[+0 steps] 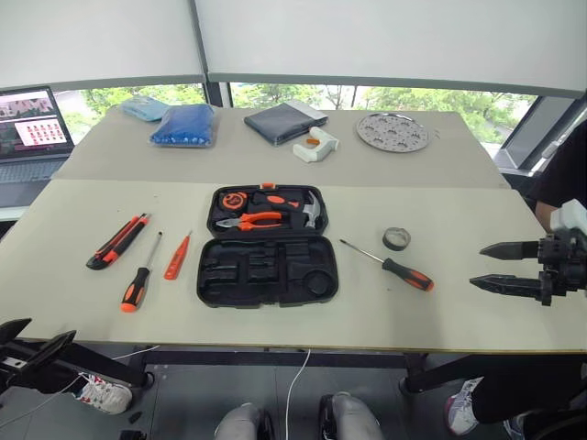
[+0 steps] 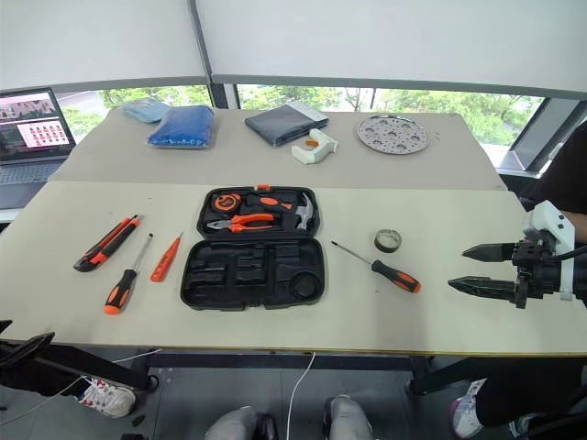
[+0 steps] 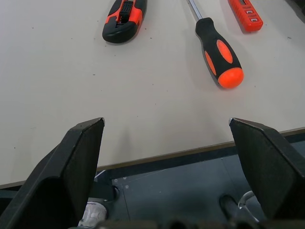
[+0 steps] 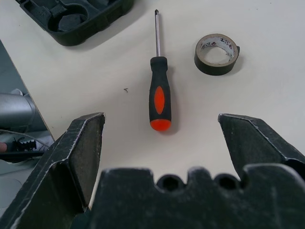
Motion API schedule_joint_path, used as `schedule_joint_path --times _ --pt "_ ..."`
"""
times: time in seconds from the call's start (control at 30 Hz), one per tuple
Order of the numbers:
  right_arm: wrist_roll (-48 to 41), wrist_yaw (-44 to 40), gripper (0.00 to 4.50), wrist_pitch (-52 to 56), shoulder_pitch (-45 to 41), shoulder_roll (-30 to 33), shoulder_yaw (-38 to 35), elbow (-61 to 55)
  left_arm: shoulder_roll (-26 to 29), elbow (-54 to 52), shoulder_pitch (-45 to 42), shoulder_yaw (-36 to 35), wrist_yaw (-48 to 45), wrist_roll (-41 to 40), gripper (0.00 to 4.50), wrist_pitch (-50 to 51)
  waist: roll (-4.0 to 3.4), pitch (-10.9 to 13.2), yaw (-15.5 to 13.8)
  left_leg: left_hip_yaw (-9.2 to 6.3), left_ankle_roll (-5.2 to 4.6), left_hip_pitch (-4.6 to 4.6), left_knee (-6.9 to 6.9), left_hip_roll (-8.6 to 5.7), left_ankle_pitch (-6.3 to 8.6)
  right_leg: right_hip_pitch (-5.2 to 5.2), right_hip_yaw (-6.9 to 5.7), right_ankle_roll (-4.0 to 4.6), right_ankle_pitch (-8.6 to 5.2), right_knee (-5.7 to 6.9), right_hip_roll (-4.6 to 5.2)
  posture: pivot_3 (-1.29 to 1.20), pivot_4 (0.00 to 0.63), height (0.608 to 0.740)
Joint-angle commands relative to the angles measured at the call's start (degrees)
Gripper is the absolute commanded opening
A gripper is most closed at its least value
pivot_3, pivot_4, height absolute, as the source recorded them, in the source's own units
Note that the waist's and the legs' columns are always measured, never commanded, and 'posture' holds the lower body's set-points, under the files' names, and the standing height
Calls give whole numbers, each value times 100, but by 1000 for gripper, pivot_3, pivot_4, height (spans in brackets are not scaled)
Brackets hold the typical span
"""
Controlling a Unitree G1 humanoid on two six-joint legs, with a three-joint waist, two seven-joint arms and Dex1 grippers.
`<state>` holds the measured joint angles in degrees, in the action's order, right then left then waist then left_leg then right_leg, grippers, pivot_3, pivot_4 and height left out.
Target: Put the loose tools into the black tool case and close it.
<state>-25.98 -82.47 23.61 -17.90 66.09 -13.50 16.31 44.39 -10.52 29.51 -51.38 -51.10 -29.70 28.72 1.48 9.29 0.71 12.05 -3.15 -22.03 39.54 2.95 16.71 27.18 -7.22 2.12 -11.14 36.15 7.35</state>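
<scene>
Both claws stand empty with jaws spread wide: the right gripper, two black tapering fingers, hovers over the table's right end, aimed at the black-and-orange screwdriver with a slim steel shaft; the left gripper, blunt black pads, hangs at the near left edge of the table, just short of the tools laid there.

Step in hand, as judged: the start of the gathering, since no loose tool is yet lifted and the case lies open. The next move would seem to call for the right gripper to descend and close across the screwdriver's rounded rubbery handle, which lies flat and offers little height to grip.

The black moulded plastic tool case sits at the centre of the pale matt table, lid thrown back. Its far half holds orange-handled pliers, a hammer and a tape measure; its near half shows empty tool-shaped recesses.

Left of the case lie three tools, side by side but apart: a small flat all-orange screwdriver, a second black-and-orange screwdriver with a bulbous orange butt, and a long black-and-orange knife-like tool with a ribbed slider.

A roll of dark tape, glossy and ring-shaped, lies just beyond the right-hand screwdriver.
</scene>
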Motion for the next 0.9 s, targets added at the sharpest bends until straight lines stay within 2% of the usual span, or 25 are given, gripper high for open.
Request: schedule_joint_path --times 0.03,0.3,0.37,0.5,0.73,0.9 --pt "32 -65 4434 -207 -46 90 -157 30 10 -227 10 -167 45 -156 4500 108 0 0 1 0 0 0 0 0 0 0 0 0 0 0 0 0 150 718" --pt "-18 239 4434 -318 -236 -77 -272 -59 120 -654 -384 168 452 -306 4500 760 -1 0 -1 -3 0 -1 16 1 0 -6 -1 -2 1 9 1 0 150 718" --pt "-145 305 4434 -165 -308 -128 -261 -474 107 -1032 -596 289 701 -532 4500 1142 -1 0 1 -4 0 0 19 1 0 -7 0 -2 2 12 0 0 150 718" --pt "-786 186 4434 645 -24 -112 -252 -1815 84 -1252 -1064 1035 1306 -233 4500 1502 -11 -3 -10 -6 1 1 22 0 -1 -9 5 -9 9 19 1 0 150 718" --pt "-1726 535 4434 1431 -50 -312 -121 -3628 247 -749 -1983 1758 1704 -107 4500 2027 -8 -1 -25 -9 1 -2 24 0 -1 -11 0 -7 13 19 -13 0 150 718" --pt "-2016 903 4434 1593 -452 -633 202 -4211 308 -261 -2582 2355 1668 58 4500 1995 -8 -1 -50 -9 4 0 24 0 -2 -13 1 -9 18 18 -11 0 150 718"
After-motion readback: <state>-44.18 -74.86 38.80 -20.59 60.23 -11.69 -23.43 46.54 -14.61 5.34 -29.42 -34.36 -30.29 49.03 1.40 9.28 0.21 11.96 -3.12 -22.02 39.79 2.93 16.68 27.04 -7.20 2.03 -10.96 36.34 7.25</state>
